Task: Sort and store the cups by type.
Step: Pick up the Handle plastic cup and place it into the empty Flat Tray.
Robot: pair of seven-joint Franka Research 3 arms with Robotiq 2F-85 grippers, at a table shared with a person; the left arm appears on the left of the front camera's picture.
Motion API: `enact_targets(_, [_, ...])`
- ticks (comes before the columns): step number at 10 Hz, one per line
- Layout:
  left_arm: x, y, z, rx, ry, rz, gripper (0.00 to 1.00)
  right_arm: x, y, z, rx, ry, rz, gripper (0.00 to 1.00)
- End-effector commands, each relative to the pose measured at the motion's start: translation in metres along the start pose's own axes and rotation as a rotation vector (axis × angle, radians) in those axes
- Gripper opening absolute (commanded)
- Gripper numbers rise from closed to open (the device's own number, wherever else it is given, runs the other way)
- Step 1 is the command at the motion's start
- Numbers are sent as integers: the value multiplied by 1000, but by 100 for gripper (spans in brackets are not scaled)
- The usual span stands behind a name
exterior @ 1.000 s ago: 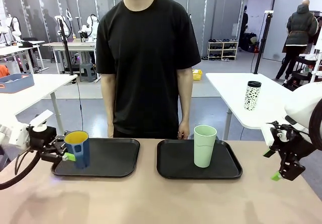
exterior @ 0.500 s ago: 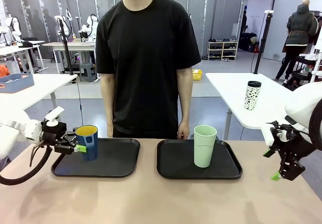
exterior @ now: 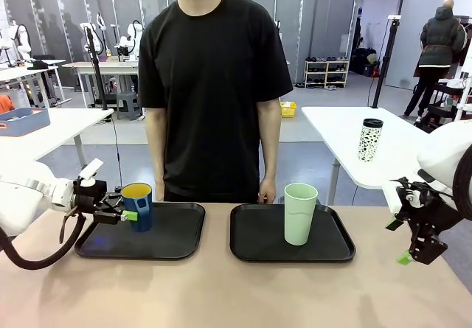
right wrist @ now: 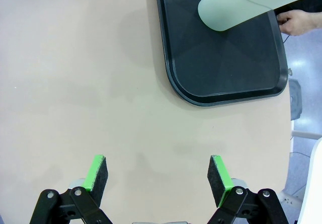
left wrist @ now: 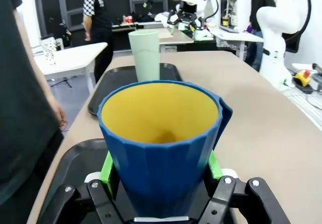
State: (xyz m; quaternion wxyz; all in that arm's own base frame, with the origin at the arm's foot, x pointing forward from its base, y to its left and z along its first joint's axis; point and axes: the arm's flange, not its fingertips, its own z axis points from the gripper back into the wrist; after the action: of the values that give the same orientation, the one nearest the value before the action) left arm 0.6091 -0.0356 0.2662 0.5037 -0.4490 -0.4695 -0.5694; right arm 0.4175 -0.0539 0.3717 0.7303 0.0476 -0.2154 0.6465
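The left gripper (exterior: 130, 215) has its jaws clamped on the blue mug (exterior: 137, 205) over the left tray (exterior: 177, 241), while the right gripper (right wrist: 159, 178) hangs open, well apart from the green tumbler (exterior: 300, 214) standing on the right tray (exterior: 258, 243).

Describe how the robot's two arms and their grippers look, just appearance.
Both arms are glossy white with rounded shells. The left gripper and right gripper are black, with two fingers carrying bright green pads. A black cable loops under the left arm's wrist.
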Motion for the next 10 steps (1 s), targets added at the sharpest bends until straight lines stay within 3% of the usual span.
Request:
enact_targets(1, [-13, 13, -5, 57, -17, -39, 0, -1, -3, -2, -6, 6, 2, 100])
enact_targets(10, [-61, 18, -2, 131, 11, -28, 0, -1, -3, -2, -6, 6, 2, 100])
